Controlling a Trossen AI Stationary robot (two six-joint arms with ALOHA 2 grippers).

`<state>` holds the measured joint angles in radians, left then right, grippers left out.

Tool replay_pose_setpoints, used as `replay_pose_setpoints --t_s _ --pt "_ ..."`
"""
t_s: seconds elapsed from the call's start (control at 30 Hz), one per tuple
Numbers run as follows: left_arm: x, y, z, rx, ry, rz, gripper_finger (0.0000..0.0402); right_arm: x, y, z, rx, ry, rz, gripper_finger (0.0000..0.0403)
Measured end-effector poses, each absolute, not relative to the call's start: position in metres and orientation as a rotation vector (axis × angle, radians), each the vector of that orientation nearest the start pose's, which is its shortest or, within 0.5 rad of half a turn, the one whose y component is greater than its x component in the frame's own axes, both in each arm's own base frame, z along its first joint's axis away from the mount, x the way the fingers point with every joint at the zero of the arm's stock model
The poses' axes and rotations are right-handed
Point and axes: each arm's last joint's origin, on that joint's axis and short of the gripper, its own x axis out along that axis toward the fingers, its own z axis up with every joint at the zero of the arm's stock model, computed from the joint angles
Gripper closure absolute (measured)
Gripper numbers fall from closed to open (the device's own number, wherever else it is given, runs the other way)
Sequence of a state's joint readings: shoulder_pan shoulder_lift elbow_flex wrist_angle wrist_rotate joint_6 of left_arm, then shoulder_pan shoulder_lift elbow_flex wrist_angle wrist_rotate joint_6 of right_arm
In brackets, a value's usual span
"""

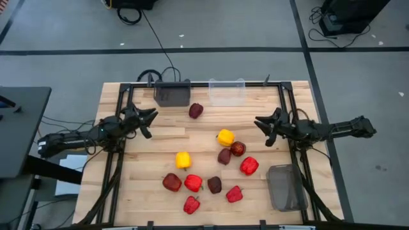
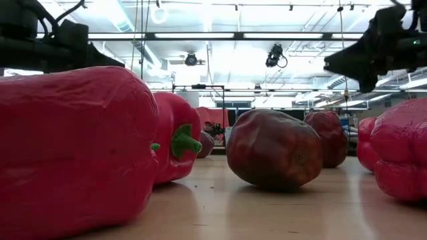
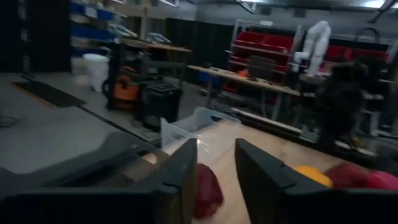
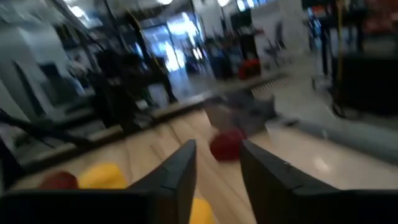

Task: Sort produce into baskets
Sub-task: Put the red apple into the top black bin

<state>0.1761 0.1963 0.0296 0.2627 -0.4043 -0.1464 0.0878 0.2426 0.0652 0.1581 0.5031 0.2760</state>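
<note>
The left gripper, fingers parted and empty, hovers at the table's left side, nearer than the right gripper to the lone dark fruit lying to its right, near the far baskets.
</note>
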Motion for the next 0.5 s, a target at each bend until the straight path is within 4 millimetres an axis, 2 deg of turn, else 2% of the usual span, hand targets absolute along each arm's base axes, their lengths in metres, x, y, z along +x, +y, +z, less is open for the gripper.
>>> replay_pose_setpoints --t_s 0.1,0.27,0.4,0.5 --pt "0.107 0.031 0.186 -0.096 -0.15 0.586 0.0262 0.114 -0.007 0.177 0.308 0.048 -0.46 0.0223" --pt "0.114 0.032 0.19 -0.073 -0.194 0.588 0.0257 0.129 -0.009 0.173 0.37 0.225 -0.444 0.016" --pt "0.119 0.033 0.188 -0.071 -0.178 0.589 0.0257 0.147 -0.01 0.185 0.399 0.37 -0.442 0.0123" --pt "0.122 0.034 0.185 -0.066 -0.143 0.591 0.0257 0.164 -0.009 0.2 0.382 0.527 -0.448 0.0113"
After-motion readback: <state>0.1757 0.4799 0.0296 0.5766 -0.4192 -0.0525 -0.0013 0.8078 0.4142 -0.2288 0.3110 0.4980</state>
